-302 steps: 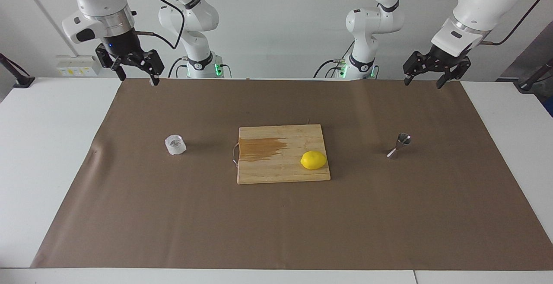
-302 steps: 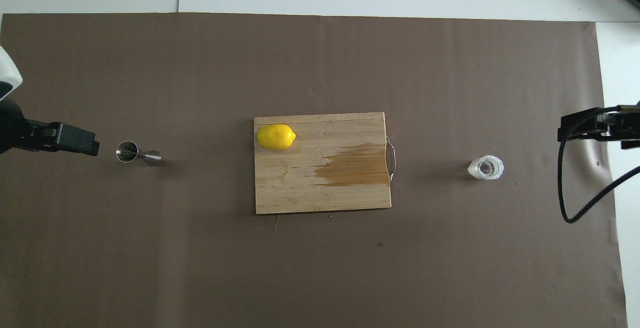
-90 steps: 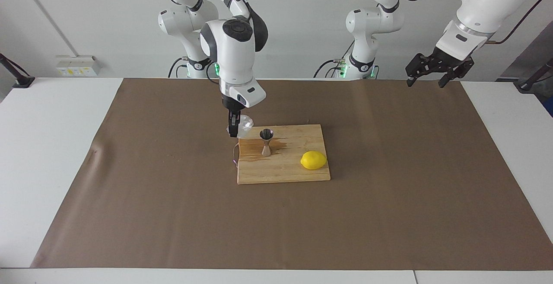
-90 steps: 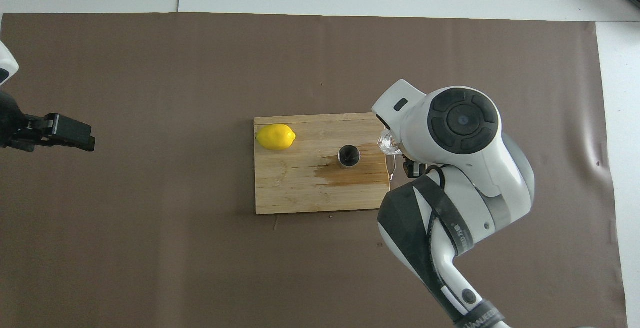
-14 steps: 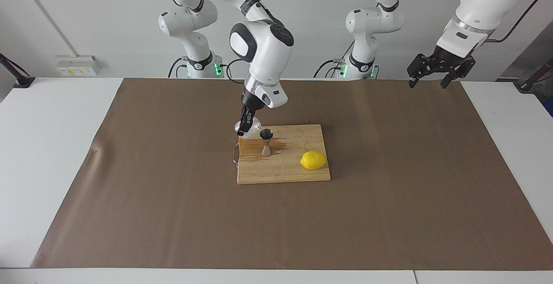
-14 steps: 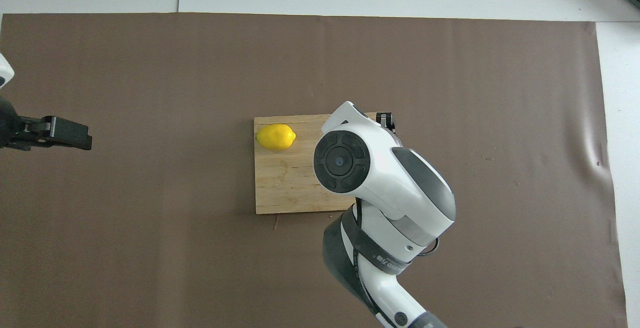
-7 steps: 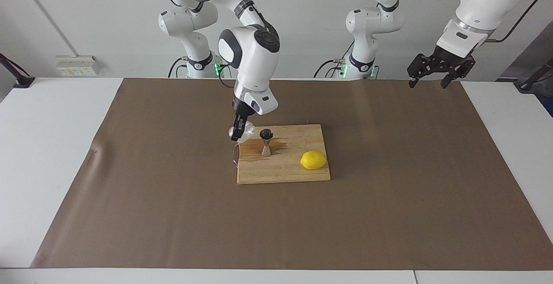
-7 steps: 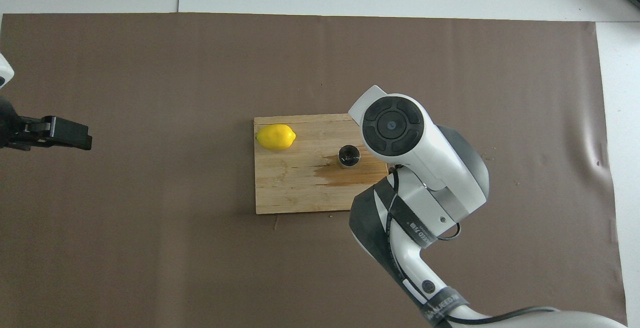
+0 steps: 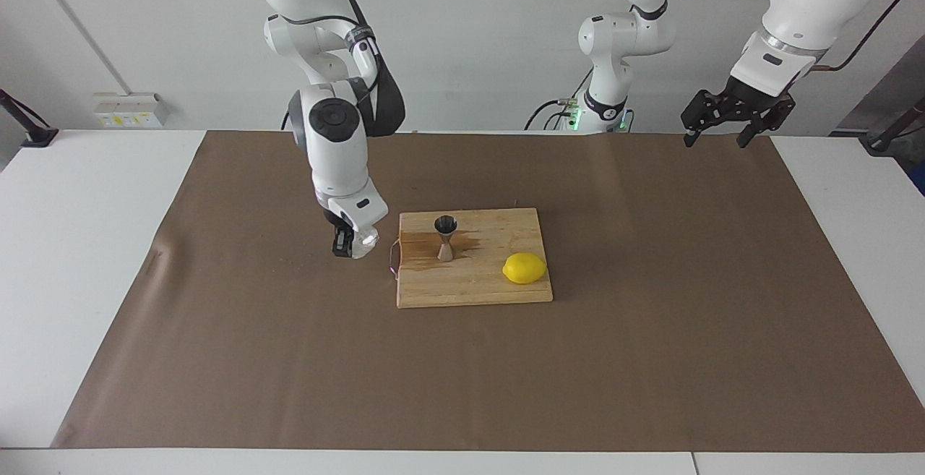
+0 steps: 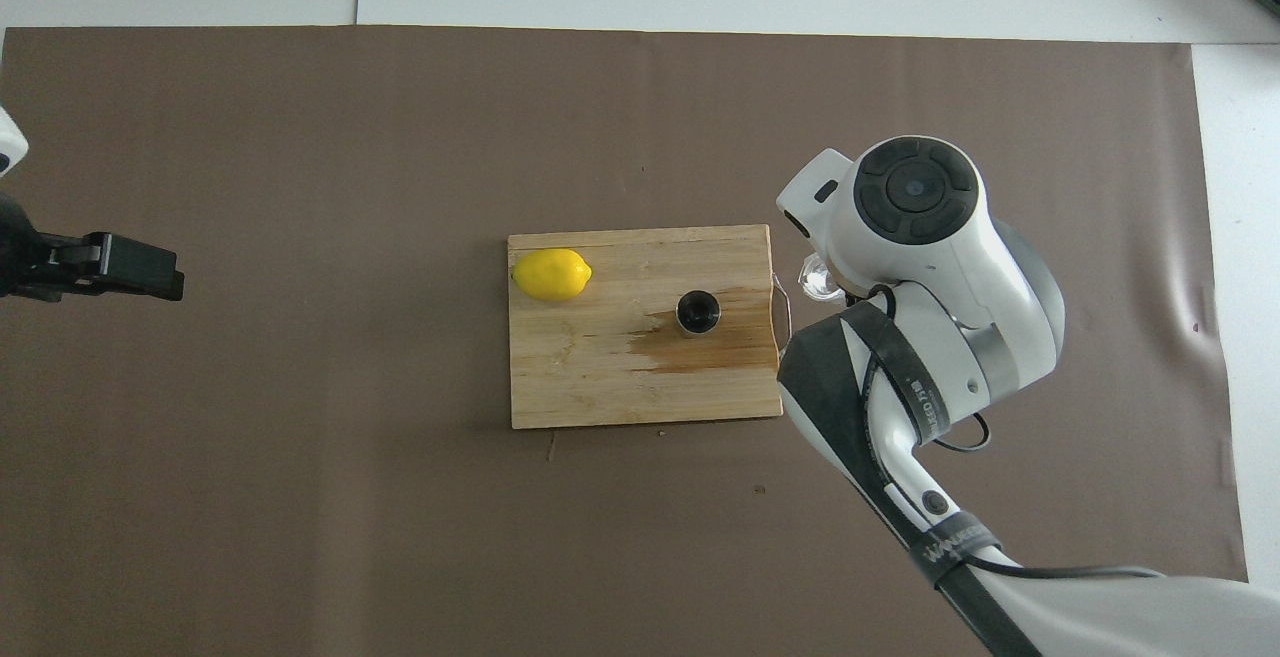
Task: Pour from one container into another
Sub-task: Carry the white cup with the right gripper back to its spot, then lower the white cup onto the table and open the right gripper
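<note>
The clear faceted cup (image 9: 366, 241) is tipped and low over the brown paper, just off the handle end of the cutting board (image 9: 491, 288). My right gripper (image 9: 354, 245) is shut on the cup. In the overhead view the right wrist hides that gripper, and only a sliver of the cup (image 10: 814, 283) shows. The steel jigger (image 9: 445, 238) stands upright on the board's dark stained patch, with its mouth (image 10: 698, 311) seen from above. My left gripper (image 9: 714, 139) waits open and holding nothing, raised over the table corner at the left arm's end.
A yellow lemon (image 9: 525, 268) lies on the board toward the left arm's end. A thin wire handle (image 9: 393, 258) sticks out of the board's end nearest the cup. Brown paper (image 9: 650, 359) covers the table.
The right arm has swung away from the jigger toward its own end of the table. It has brought the cup down beside the board, still tipped. The left arm has not moved.
</note>
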Robot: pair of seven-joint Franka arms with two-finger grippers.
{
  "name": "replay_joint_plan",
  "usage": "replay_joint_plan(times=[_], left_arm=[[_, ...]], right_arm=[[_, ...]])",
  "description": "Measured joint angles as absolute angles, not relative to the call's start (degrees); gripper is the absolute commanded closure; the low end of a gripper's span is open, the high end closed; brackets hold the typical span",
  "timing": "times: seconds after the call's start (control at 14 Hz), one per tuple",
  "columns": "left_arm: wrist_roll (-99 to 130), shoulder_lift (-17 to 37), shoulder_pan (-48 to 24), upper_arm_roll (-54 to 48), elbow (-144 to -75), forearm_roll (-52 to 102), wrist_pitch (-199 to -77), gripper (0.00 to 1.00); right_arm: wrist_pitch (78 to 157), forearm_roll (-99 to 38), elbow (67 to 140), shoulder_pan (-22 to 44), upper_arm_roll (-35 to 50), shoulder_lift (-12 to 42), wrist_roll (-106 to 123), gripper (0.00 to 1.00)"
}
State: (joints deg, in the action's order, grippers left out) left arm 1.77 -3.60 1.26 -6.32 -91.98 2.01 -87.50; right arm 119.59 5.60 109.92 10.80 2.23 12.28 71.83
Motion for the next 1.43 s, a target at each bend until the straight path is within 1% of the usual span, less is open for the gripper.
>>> replay_joint_plan(times=[0.43, 0.57, 0.86, 0.93, 1.0, 1.07, 1.43], left_arm=[[1.8, -3.6, 1.3, -6.3, -92.0, 2.0, -87.5, 0.00], [1.8, -3.6, 1.3, -6.3, -92.0, 2.0, -87.5, 0.00], [1.8, -3.6, 1.3, -6.3, -92.0, 2.0, -87.5, 0.00], [1.8, -3.6, 1.3, -6.3, -92.0, 2.0, -87.5, 0.00], [1.8, -3.6, 1.3, -6.3, -92.0, 2.0, -87.5, 0.00], [1.8, -3.6, 1.3, -6.3, -92.0, 2.0, -87.5, 0.00], [1.8, -3.6, 1.3, -6.3, -92.0, 2.0, -87.5, 0.00]], right_arm=[[128.7, -5.0, 120.0, 1.0, 2.2, 10.3, 88.9, 1.00], [131.2, -7.3, 123.5, -1.2, 2.1, 9.5, 93.4, 1.00], [132.1, -8.9, 126.3, -5.2, 2.1, 8.6, 102.3, 1.00], [132.1, -9.0, 126.7, -6.1, 2.1, 8.6, 104.3, 0.90], [132.1, -9.0, 127.0, -6.5, 2.1, 8.6, 105.6, 0.54], [132.1, -9.0, 127.2, -6.8, 2.1, 8.6, 106.2, 0.01], [131.9, -9.1, 127.6, -7.0, 2.1, 7.9, 105.9, 0.00]])
